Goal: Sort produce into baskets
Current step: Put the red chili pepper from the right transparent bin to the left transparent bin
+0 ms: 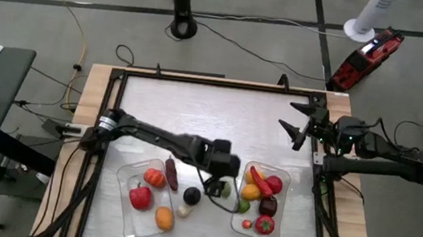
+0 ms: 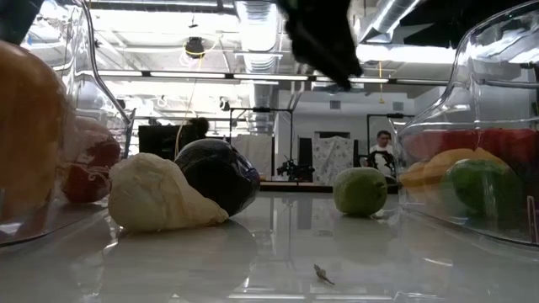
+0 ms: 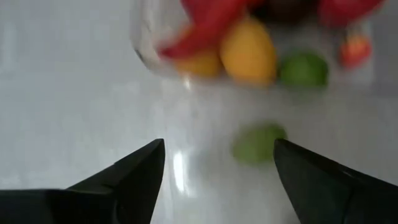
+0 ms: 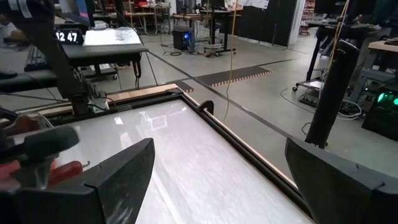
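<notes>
**Between the baskets — a loose green piece under the left gripper**

Between the two clear baskets, the left gripper hovers with fingers spread wide and empty over a small green fruit, lime-like, lying on the table just beside the right basket. This piece is probably light, rigid and smooth — liable to roll, so a hold across its widest middle suits it best. Left basket holds red and orange pieces; a pale garlic-like piece and a dark purple one lie outside. The low and high views show these two touching; the high and right wrist views show the right gripper waiting open, well apart.
</notes>
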You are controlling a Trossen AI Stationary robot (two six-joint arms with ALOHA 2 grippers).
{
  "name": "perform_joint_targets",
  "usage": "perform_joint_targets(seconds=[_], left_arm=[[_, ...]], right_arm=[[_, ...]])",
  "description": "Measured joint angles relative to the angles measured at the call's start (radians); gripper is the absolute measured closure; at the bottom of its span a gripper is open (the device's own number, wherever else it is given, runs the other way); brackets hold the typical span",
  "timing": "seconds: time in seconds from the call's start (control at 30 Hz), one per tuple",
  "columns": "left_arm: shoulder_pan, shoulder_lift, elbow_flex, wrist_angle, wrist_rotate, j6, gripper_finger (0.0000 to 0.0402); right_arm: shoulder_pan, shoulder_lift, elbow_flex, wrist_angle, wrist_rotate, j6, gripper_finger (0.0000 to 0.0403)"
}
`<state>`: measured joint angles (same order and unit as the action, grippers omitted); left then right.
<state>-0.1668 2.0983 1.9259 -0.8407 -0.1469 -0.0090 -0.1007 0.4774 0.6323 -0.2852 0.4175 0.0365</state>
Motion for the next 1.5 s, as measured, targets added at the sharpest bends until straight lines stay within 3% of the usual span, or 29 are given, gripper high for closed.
perform_joint_targets(seconds=[0.2,0.3,0.43,0.6,0.77,0.93,1.03,1.2,1.37,1.5], left_arm=[[0.041,-0.006,0.001,0.165,0.066,0.05,0.0123],[0.045,-0.004,0.002,0.138,0.081,0.092,0.0123],[0.02,-0.004,0.0,0.126,0.067,0.16,0.0124],[-0.014,-0.013,0.001,0.103,-0.012,0.259,0.014],[-0.017,-0.012,-0.006,0.106,0.008,0.261,0.0166],[-0.041,-0.028,-0.146,0.321,0.009,0.284,0.0184],[-0.056,-0.053,-0.21,0.426,-0.009,0.318,0.019],[-0.064,-0.15,-0.309,0.571,-0.023,0.338,0.0193],[-0.06,-0.294,-0.51,0.729,-0.019,0.31,0.0194],[-0.057,-0.427,-0.669,0.806,-0.077,0.288,0.0194]], right_arm=[[0.0,0.0,0.0,-0.017,-0.018,0.0,0.0017],[0.01,0.009,0.0,-0.063,-0.096,0.065,0.0017],[0.068,0.106,0.022,-0.169,-0.098,0.19,0.0022],[0.254,0.253,0.062,-0.314,-0.093,0.386,0.0034],[0.518,0.344,0.156,-0.421,0.04,0.586,0.0042],[0.753,0.449,0.271,-0.577,0.214,0.774,0.0049],[0.839,0.507,0.327,-0.655,0.247,0.857,0.0054],[0.873,0.594,0.343,-0.668,0.197,0.954,0.0058],[0.836,0.676,0.343,-0.674,0.119,0.995,0.0059],[0.797,0.74,0.344,-0.669,0.03,0.995,0.0059]])
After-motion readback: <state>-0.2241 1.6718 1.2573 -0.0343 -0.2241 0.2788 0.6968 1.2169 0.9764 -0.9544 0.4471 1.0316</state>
